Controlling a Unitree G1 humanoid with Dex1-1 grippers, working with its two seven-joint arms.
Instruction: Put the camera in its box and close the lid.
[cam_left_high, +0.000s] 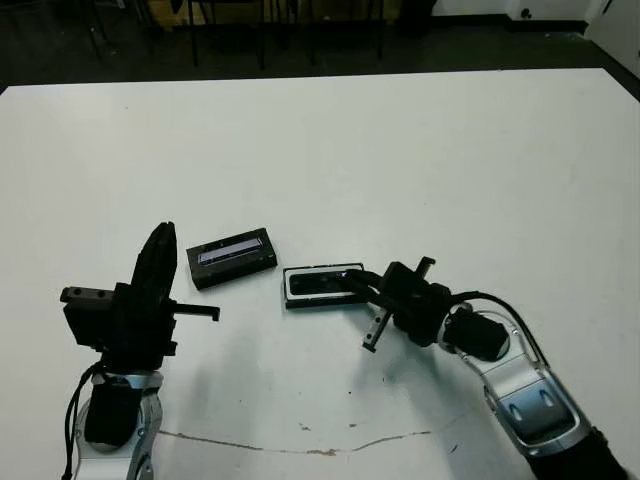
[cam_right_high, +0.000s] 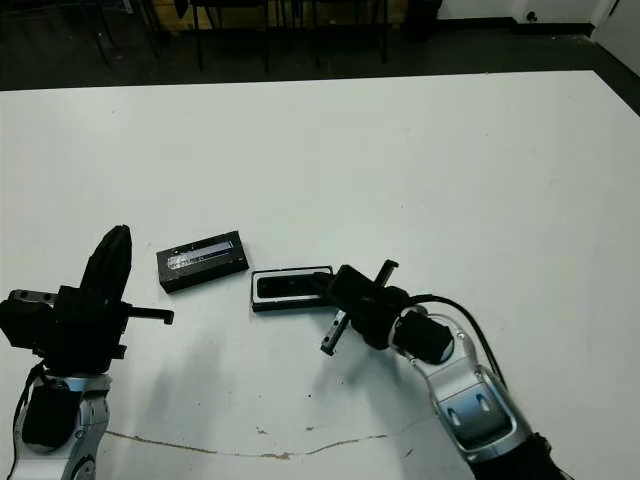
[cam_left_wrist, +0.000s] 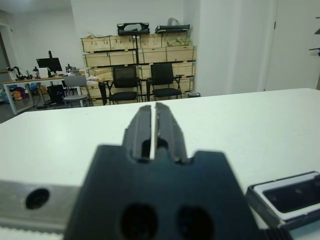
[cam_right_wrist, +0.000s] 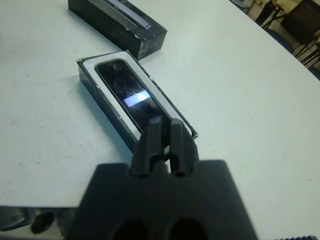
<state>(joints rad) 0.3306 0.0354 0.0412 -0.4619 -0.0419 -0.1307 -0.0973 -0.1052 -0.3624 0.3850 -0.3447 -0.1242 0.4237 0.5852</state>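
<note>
arms: silver-grey shells | end effector bodies: black, blocky | cables: black | fingers: black, ridged

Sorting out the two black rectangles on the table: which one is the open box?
The one nearer the right pincer: the box shows a white lining with the camera inside. The lid is black with a light strip on top.

White table (cam_left_high: 400, 150), dark floor (cam_left_high: 80, 50), black office chairs (cam_left_wrist: 125, 82), stacked wooden crates (cam_left_wrist: 140, 52) against white walls (cam_left_wrist: 230, 40).
</note>
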